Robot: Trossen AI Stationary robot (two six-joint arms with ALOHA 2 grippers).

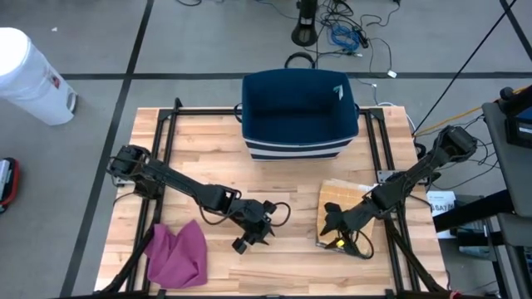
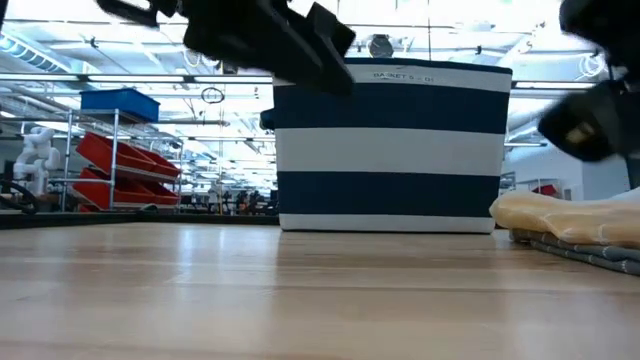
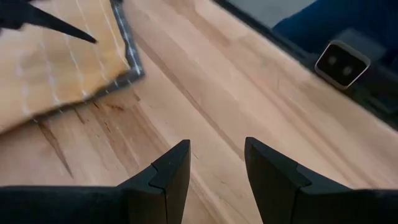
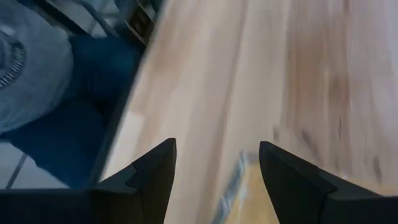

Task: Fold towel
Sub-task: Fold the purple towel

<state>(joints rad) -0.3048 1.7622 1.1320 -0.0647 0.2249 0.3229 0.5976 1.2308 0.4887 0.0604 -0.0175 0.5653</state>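
Bare wooden table (image 2: 250,290) fronts a striped basket (image 2: 392,145), tan towel (image 1: 341,203) beside it; both grippers' jaws gape empty.

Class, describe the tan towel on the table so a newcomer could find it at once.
Start at the striped navy basket at the table's far edge. Nearer, to its right, beneath the right gripper, lies the tan towel: flat, folded, dark-edged, unlike the crumpled magenta cloth opposite.

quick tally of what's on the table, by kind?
Towels: 2, a tan towel under the right gripper and a magenta towel at the left near corner
Baskets: 1, a navy striped basket at the far edge
Total: 3
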